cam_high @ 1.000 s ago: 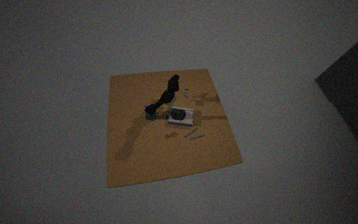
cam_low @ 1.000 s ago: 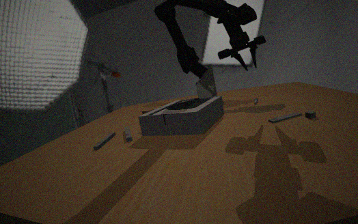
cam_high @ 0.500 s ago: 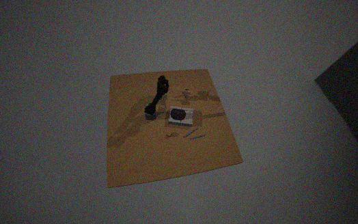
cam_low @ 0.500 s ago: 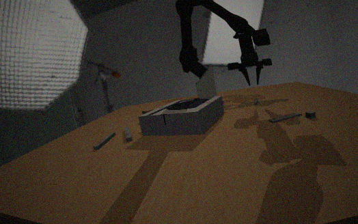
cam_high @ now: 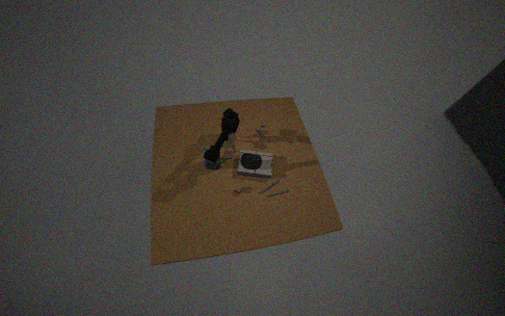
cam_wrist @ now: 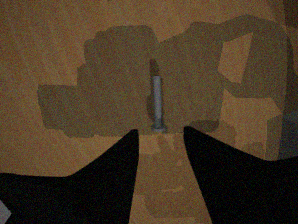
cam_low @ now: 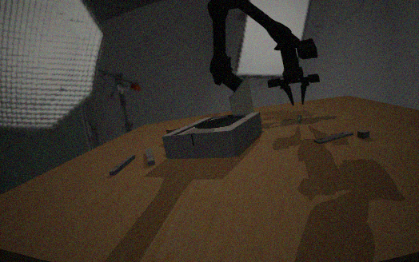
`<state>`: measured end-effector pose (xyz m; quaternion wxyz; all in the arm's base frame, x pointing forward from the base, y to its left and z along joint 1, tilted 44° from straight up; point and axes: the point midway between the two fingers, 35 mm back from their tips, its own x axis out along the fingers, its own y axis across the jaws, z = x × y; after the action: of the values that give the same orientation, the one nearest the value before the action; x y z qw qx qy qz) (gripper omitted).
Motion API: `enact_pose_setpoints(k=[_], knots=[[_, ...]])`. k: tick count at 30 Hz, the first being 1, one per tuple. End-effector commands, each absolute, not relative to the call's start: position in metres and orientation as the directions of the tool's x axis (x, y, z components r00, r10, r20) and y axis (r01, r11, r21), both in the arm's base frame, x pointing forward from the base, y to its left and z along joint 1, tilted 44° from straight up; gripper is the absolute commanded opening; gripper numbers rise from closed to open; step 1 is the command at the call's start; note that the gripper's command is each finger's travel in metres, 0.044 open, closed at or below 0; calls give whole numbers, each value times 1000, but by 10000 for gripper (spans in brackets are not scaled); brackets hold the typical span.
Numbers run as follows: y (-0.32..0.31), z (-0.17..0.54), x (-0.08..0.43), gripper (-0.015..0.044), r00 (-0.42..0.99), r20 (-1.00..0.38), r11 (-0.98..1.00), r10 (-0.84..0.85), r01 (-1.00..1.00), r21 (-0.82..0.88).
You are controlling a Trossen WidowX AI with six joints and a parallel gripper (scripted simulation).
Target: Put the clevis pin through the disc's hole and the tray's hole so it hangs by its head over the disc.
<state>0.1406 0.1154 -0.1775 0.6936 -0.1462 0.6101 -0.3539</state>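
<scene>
The steel clevis pin [cam_wrist: 158,100] [cam_low: 299,118] lies flat on the orange table, well apart from the tray, with its head toward my fingers in the wrist view. My gripper [cam_wrist: 161,133] [cam_low: 297,103] hangs straight above the pin, fingers pointing down, partly open and empty, tips a little above the table. The rimmed steel tray [cam_low: 212,141] [cam_high: 270,164] stands left of the gripper in the exterior view. The dark disc [cam_high: 252,161] [cam_low: 221,121] lies flat inside it. The disc's hole and the tray's pin hole are too small to make out.
Several loose grey bars and blocks lie on the table: a bar [cam_low: 121,164] and a block [cam_low: 149,156] left of the tray, a flat bar [cam_low: 333,137] and a small block [cam_low: 363,134] right of the pin. Dark arm shadows fall across the table [cam_low: 240,208].
</scene>
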Motion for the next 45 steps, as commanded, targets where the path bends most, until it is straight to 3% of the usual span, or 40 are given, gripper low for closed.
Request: enact_pose_setpoints(k=[1, 42, 45], knots=[[108, -182, 140, 160, 3, -737, 702, -676, 306, -643], [77, -217, 141, 160, 4, -735, 701, -678, 307, -644], [77, -217, 141, 81, 4, -735, 701, -678, 307, -644]])
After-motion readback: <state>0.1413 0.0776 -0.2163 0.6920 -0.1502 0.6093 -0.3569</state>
